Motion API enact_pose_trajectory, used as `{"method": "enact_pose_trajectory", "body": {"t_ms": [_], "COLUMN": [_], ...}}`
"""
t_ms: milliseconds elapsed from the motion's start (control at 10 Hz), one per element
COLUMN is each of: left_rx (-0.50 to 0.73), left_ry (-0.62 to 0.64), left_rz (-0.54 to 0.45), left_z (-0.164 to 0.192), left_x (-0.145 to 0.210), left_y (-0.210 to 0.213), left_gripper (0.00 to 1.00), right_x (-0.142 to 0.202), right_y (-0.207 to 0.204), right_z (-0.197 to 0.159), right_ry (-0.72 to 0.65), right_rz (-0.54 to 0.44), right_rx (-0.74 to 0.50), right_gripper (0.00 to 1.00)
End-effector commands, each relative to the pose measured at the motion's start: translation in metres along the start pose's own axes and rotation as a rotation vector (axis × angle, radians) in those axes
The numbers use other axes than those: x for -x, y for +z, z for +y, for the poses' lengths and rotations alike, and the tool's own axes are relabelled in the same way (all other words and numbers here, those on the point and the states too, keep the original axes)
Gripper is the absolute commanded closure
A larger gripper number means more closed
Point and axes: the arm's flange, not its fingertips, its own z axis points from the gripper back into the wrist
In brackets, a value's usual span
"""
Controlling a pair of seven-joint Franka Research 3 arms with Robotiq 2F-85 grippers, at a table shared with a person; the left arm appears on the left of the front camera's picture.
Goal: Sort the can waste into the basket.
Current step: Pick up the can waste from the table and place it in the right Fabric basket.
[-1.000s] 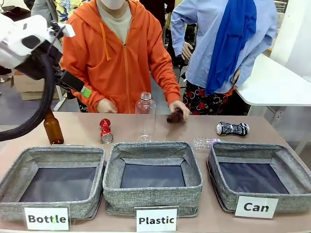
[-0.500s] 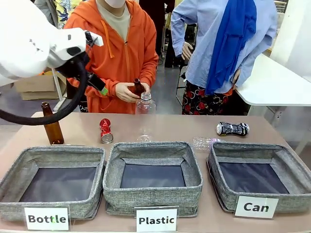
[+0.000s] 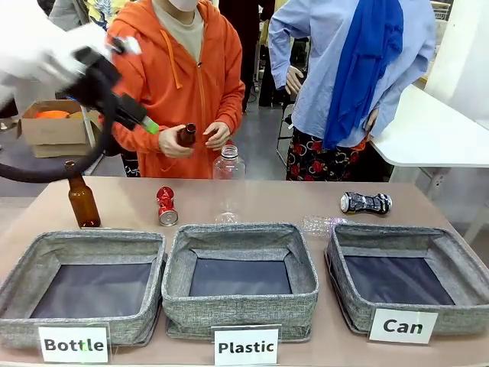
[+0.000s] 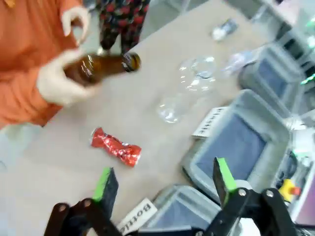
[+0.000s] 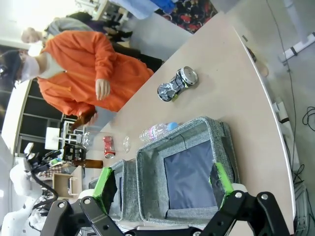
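Red crushed metal can (image 4: 116, 147) lies well apart from the grey woven "Can" basket (image 3: 458, 313) — ahead of the wide-open left gripper (image 4: 164, 177), long axis nearly along its finger-to-finger line; right gripper (image 5: 162, 179) spread too.

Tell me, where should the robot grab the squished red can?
Around its crumpled middle, coming straight down from above. The red can lies on its side on the table, long way pointing at the robot, so the left tool would probably fit best with one finger on each long side, across the narrow waist.
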Motion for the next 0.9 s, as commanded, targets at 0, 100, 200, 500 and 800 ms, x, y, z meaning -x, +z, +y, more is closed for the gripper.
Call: {"method": "enact_pose_trajectory", "body": {"t_ms": [0,100,200,500,800], "left_rx": [0.132,0.166,0.197,0.156,0.147], "left_ry": [0.074,0.115,0.168,0.421,0.644], "left_rz": [-0.075,-0.120,-0.161,-0.287,-0.410], "left_z": [0.032,0.044,0.060,0.092,0.110], "left_x": [0.060,0.089,0.115,0.216,0.304], "left_y": [0.081,0.112,0.142,0.217,0.239], "left_gripper": [0.00,0.00,0.00,0.00,0.00], "right_x": [-0.002,-0.002,-0.002,-0.002,-0.002], "right_y": [0.001,0.001,0.001,0.001,0.001], "right_z": [-0.002,-0.002,-0.002,-0.002,-0.002], "right_ry": [0.023,0.023,0.023,0.023,0.023], "right_rz": [-0.012,-0.012,-0.012,-0.012,-0.012], "right_rx": [-0.021,-0.021,-0.021,-0.021,-0.021], "right_gripper": [0.00,0.00,0.00,0.00,0.00]}}
